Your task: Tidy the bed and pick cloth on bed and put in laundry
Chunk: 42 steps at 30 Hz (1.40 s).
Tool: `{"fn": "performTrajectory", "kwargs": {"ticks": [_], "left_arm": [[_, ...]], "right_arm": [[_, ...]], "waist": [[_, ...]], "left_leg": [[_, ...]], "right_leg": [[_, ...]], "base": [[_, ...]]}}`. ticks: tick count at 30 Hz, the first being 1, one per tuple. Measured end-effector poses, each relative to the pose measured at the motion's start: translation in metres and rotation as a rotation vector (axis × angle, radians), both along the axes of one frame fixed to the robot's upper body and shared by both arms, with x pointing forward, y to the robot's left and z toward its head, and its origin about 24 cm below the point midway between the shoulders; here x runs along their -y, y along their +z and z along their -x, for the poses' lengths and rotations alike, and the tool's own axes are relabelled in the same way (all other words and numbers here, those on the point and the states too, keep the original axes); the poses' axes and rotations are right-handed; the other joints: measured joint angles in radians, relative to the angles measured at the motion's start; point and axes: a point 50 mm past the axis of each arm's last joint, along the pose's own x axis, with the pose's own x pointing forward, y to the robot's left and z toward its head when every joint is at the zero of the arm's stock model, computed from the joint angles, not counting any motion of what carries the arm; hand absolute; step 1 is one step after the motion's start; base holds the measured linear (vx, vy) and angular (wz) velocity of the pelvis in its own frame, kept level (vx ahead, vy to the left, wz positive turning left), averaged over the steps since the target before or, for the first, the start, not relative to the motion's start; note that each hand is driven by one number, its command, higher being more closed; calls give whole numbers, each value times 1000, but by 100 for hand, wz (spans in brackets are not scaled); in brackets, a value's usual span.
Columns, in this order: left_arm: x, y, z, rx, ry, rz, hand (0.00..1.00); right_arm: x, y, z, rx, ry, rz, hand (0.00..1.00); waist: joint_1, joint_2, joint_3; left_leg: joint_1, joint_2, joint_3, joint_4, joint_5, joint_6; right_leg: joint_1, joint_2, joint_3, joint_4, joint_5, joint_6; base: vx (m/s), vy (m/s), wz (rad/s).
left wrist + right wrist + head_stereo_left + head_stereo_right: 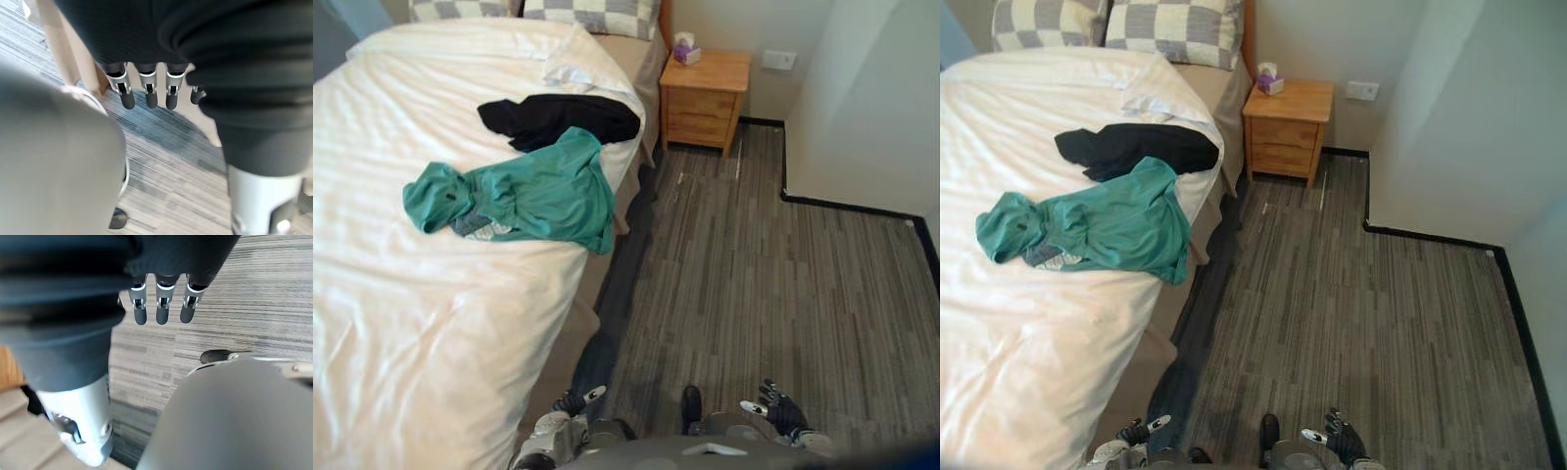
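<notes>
A teal hooded top [524, 196] lies spread on the white bed [421, 323] near its right edge. Just beyond it, a black garment [558, 117] lies crumpled, partly under the teal top's upper edge. My left hand [578, 399] hangs low by the right side of the bed, its fingers [149, 90] straight and holding nothing. My right hand [778, 406] hangs low over the floor, with straight fingers [161, 303] that also hold nothing. Both hands are far from the clothes.
Two checked pillows [592, 15] lie at the head of the bed. A wooden nightstand [705, 93] with a tissue box [685, 49] stands beside it. Grey striped flooring [773, 284] runs along the bed's right side. A white wall corner [862, 108] juts in at right.
</notes>
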Motion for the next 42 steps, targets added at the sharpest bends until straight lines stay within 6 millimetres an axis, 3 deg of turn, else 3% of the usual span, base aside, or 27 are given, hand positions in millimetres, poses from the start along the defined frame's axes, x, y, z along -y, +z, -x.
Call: {"fn": "performTrajectory", "kwargs": {"ticks": [3, 5, 7, 9, 14, 24, 25, 36, 40, 41, 42], "left_arm": [[2, -1, 4, 12, 70, 54, 0], [6, -2, 4, 22, 91, 97, 0], [10, -2, 4, 29, 81, 124, 0], [7, -3, 9, 31, 117, 144, 0], [6, -5, 20, 6, 148, 170, 0], [8, -7, 23, -15, 152, 179, 0], [12, -7, 18, -40, 100, 189, 0], [8, -6, 19, -18, 66, 140, 0], [-14, -2, 29, 4, 70, 1, 0], [-21, -1, 34, 0, 44, -52, 0], [-31, 0, 46, -19, 31, -102, 0]], "right_arm": [[-1, -2, 6, -20, -47, -25, 0], [0, -2, 8, -21, -76, -36, 0], [0, -4, 13, -24, -153, -63, 0], [-6, -9, 26, -49, -279, -125, 0], [-10, -11, 33, -57, -358, -161, 0], [-13, -14, 38, -114, -351, -178, 0], [-6, -13, 32, -140, -233, -129, 0], [-4, -13, 34, -146, -258, -109, 0], [-7, -14, 33, -151, -264, -103, 0], [-7, -13, 29, -143, -249, -99, 0], [-12, -14, 30, -153, -211, -97, 0]], "waist": [[0, -8, -4], [-4, -3, -12], [-24, 5, -32], [-21, -26, -40], [-27, -38, -64], [-25, -35, -89], [1, -15, -76], [3, -19, -76], [11, -31, -69], [26, -36, -62], [32, -47, -42]], "left_leg": [[11, -12, -111, 22, -4, -5], [50, -25, -148, -80, -4, -6], [58, -18, -148, -150, -11, -18], [86, -19, -136, -175, -19, -29], [152, -35, -127, -179, -23, -28], [178, -46, -131, -110, -22, -27], [189, -42, -230, -178, -65, -28], [177, -44, -234, -161, -44, -17], [87, -11, -196, -24, -52, -27], [31, 21, -174, 107, -64, -34], [-62, 50, -192, 343, -41, -7]], "right_leg": [[-2, 3, 46, 19, 0, 0], [-21, 11, 44, 18, 0, 0], [-40, 20, 18, 6, 5, 7], [-12, 22, 22, -35, 37, 12], [40, 20, 43, -35, 36, 5], [86, 6, 70, -29, 29, 0], [48, 7, -24, -35, 56, 11], [53, -16, -70, -35, 24, 3], [40, -27, -163, -32, -29, 4], [15, -38, -216, 27, -69, -8], [4, -49, -225, 76, -78, -7]], "base": [[44, -28, -60], [38, 57, -35], [42, 94, 2], [89, 107, -6], [116, 90, -20], [61, 33, -12], [24, 7, -9], [13, 7, 5], [14, -19, 2], [-2, -5, -52], [-2, -5, -59]]}}
